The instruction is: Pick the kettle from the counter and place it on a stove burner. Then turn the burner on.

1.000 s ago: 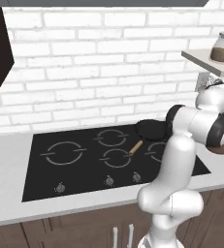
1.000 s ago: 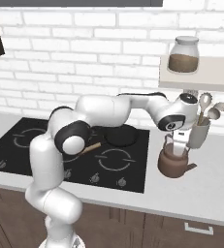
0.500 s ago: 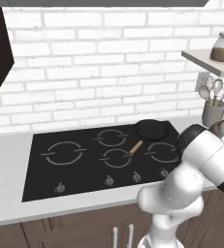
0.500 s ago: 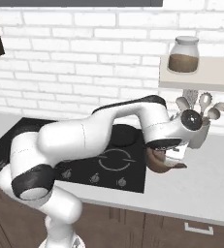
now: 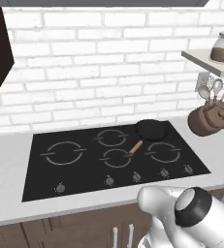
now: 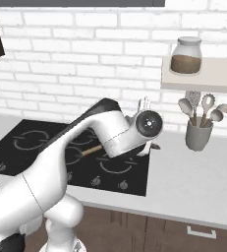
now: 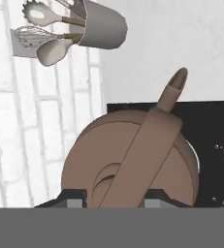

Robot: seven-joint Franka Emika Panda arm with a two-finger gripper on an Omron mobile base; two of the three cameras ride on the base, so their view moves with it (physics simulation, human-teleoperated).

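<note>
Hand view gives you the tool point(image 7: 111, 201) clamped on the kettle point(image 7: 133, 160) handle. Left base view — kettle point(image 5: 206, 121) raised clear of the bench point(image 5: 215, 150), right of the stove point(image 5: 84, 167).

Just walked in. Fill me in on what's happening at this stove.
The robot arm's gripper holds the brown kettle by its handle, lifted in the air off the counter, near the right end of the stove. A black frying pan sits on a rear burner. A utensil holder stands on the counter. The kettle is not yet on any burner.
</note>
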